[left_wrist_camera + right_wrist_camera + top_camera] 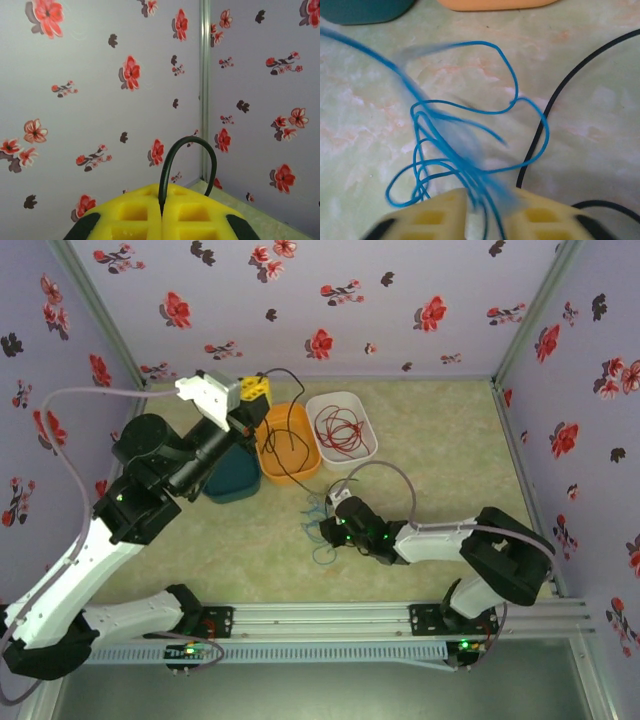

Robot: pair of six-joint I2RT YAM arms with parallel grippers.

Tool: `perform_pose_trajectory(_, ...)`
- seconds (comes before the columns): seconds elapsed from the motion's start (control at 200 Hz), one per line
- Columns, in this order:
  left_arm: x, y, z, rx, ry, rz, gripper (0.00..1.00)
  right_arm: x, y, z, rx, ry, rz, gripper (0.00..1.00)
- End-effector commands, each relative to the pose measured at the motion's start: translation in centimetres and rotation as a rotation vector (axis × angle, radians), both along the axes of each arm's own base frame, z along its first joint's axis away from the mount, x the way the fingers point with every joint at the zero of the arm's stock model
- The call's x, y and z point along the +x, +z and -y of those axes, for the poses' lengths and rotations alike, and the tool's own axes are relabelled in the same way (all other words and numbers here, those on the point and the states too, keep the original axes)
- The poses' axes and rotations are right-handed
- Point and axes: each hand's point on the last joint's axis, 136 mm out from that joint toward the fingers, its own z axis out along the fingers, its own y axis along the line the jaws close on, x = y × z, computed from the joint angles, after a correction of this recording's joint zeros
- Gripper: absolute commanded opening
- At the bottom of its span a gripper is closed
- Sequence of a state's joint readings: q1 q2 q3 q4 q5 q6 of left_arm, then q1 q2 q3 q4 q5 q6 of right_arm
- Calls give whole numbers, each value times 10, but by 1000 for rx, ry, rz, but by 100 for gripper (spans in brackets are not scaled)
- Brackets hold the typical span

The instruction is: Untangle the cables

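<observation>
Over the worktop [430,460] my left hand [256,389] pinches the black cable [163,182] at eleven o'clock, my right hand [470,210] is closing round the blue cable [516,82], to part them.

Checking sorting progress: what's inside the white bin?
The red cable, loosely coiled, lies in the white bin; bare floor shows through its loops. Too small to tell whether the coil hides any knots.

We are finding nothing that can be read here: no words, labels, brand marks, numbers or signs.
</observation>
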State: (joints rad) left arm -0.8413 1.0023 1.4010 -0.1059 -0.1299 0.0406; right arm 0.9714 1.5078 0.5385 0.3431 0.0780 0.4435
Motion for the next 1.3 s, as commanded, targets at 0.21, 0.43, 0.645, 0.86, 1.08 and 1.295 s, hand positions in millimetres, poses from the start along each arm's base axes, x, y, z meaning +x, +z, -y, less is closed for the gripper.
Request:
perform_pose_trajectory(0.21, 7, 44, -34, -11, 107, 89, 0, 1, -10, 11, 4, -76, -27, 3)
perform_pose_trajectory(0.43, 52, 23, -38, 3, 193, 4, 0, 0, 10, 15, 13, -73, -9, 33)
perform_pose_trajectory(0.645, 101, -7, -41, 28, 258, -93, 0, 0, 32, 22, 2, -78, 20, 61)
perform_pose_trajectory(0.86, 140, -38, -50, 61, 322, -180, 0, 0, 64, 31, 43, -104, 66, 76)
perform_pose_trajectory(1.08, 165, -72, -53, 45, 351, -300, 0, 3, 111, 59, 84, -193, 170, 99)
perform_pose_trajectory(1.295, 180, -112, -45, 56, 345, -410, 0, 9, 142, 92, 81, -325, 245, 99)
